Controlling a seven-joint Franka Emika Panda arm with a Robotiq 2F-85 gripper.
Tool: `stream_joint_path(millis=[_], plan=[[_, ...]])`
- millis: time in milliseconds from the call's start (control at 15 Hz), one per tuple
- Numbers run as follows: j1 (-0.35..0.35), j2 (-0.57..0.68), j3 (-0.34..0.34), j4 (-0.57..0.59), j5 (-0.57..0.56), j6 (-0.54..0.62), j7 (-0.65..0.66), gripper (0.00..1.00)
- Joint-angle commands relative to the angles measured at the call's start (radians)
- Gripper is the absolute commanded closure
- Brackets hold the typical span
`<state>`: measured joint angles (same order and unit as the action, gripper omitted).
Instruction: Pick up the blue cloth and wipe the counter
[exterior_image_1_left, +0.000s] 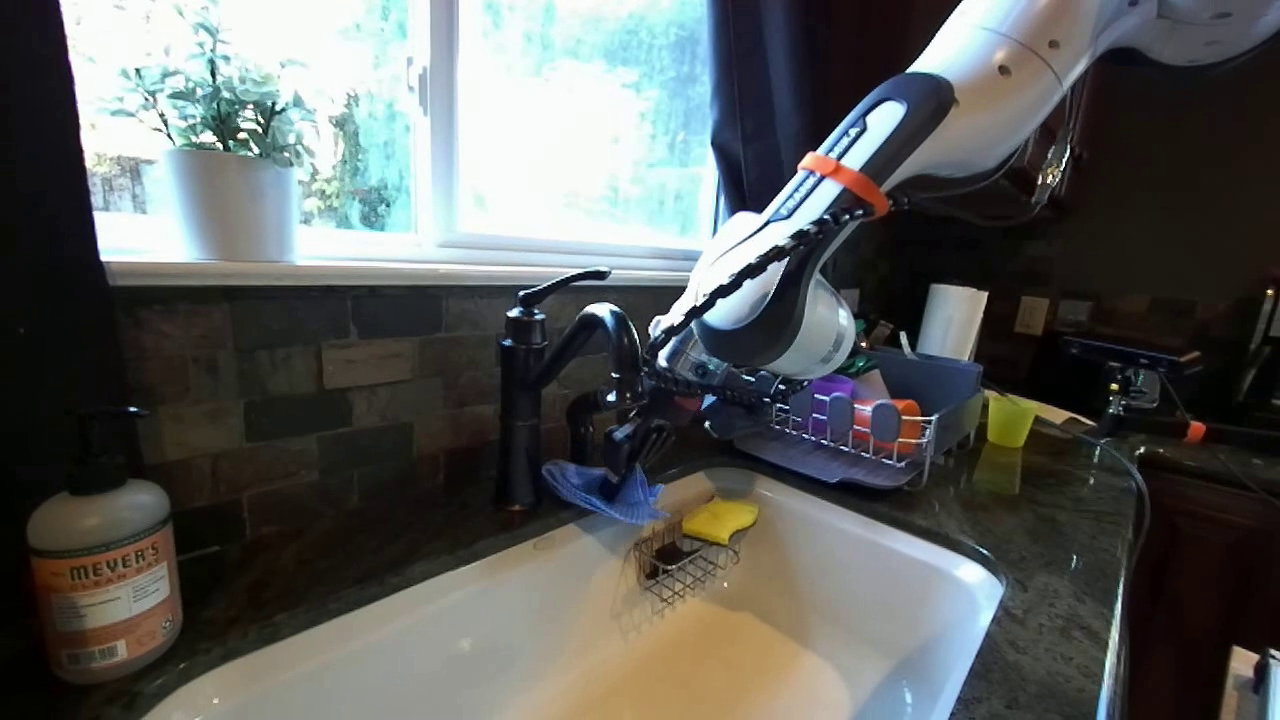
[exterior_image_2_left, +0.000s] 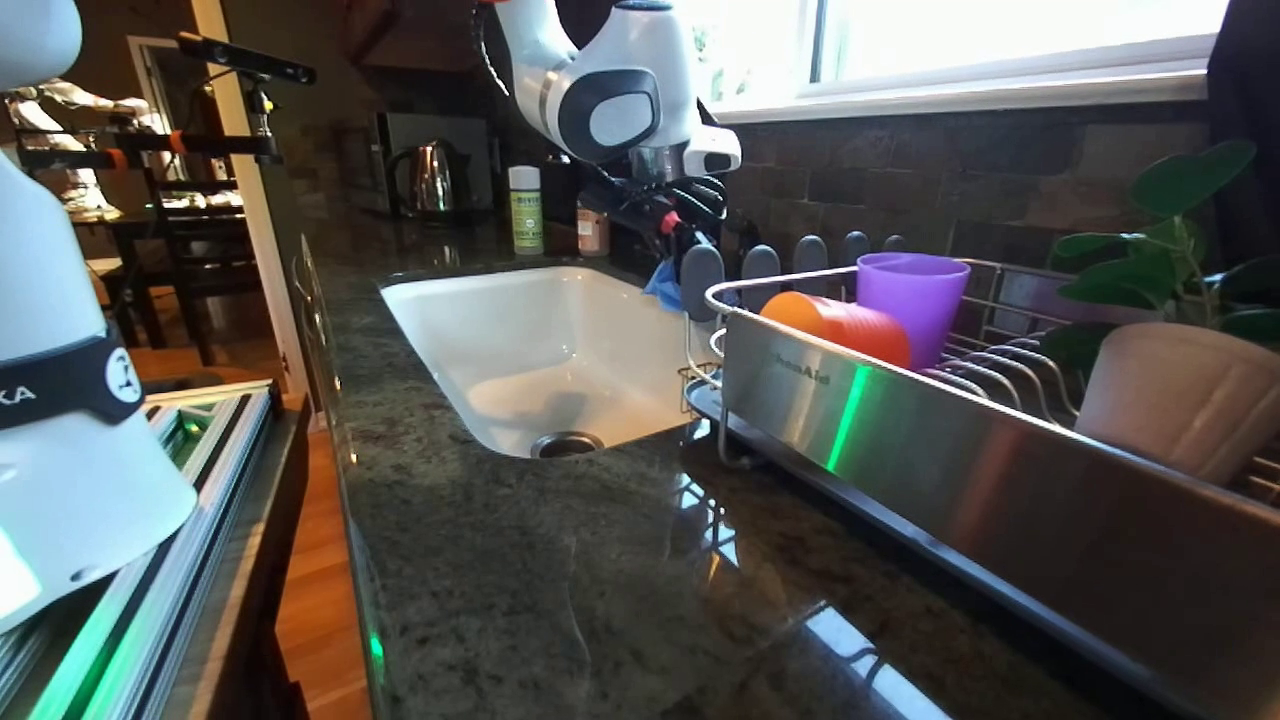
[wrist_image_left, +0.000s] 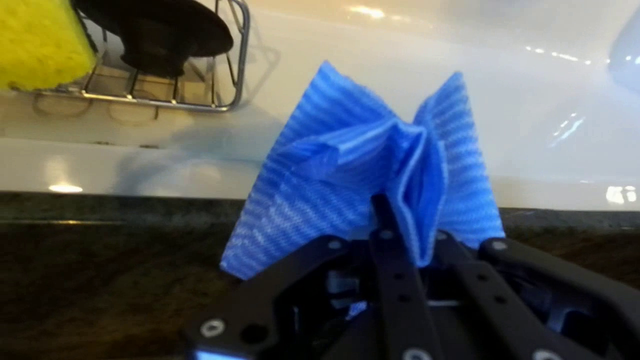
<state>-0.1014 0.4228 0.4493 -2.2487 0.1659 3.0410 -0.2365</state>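
The blue cloth (exterior_image_1_left: 585, 487) is bunched and folded, with corners sticking out. It lies at the sink's back rim beside the faucet base in an exterior view. A small part of it shows past the dish rack in an exterior view (exterior_image_2_left: 663, 285). In the wrist view the cloth (wrist_image_left: 305, 210) spans the dark counter (wrist_image_left: 110, 280) edge and the white sink rim. My gripper (wrist_image_left: 409, 225) is shut on a raised fold of it, which hides one fingertip. The gripper (exterior_image_1_left: 622, 480) points down just right of the faucet. I cannot tell whether the cloth presses on the counter.
The black faucet (exterior_image_1_left: 520, 410) stands close beside the gripper. A wire basket (exterior_image_1_left: 690, 575) with a yellow sponge (exterior_image_1_left: 720, 520) hangs in the white sink (exterior_image_1_left: 480, 640). The dish rack (exterior_image_2_left: 900, 420) with cups stands nearby. A soap bottle (exterior_image_1_left: 105, 575) stands at the counter's far end.
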Motion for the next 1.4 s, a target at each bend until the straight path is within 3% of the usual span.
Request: stream_joint_path(millis=[0,467,800,1267,1333], plan=[[0.011,0.040,-0.024,0.011,-0.023,0.002,0.003,0.99],[-0.269,0.077,0.219,0.020,0.065,-0.006,-0.084,0.99],[-0.264,0.076,0.229,0.011,0.039,0.001,-0.063,0.99],[-0.330,0.099,0.446,-0.032,0.017,-0.022,-0.125,0.99],[-0.273,0.095,0.385,-0.011,0.012,0.000,-0.076,0.94]])
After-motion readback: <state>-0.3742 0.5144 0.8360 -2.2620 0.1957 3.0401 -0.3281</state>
